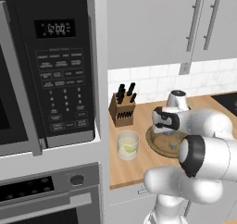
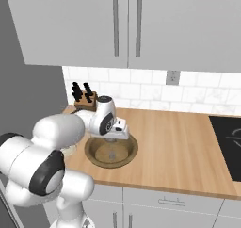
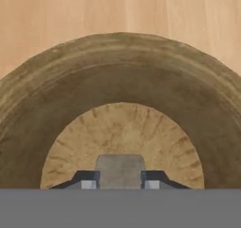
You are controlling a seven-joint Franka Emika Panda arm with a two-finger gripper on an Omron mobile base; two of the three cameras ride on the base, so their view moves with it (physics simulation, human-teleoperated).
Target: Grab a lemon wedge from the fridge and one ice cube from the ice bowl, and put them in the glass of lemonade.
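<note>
Now we see one ice cube [image 3: 120, 169] between our gripper's [image 3: 120, 183] narrowed jaws, at six o'clock in the one ice bowl [image 3: 56, 90].

one ice bowl [image 2: 111, 150] sits on the worktop [image 2: 179, 147], with one ice cube [image 3: 120, 169] in it. one glass of lemonade [image 1: 127, 145] holds one lemon wedge [image 1: 127, 148]. there is one knife block [image 1: 121, 109] with several dark handles, one microwave [image 1: 46, 70], one oven [image 1: 48, 195], one wall outlet [image 2: 172, 77], one cooktop [image 2: 228, 140], and two long cabinet handles [image 2: 116, 23] overhead.
</note>
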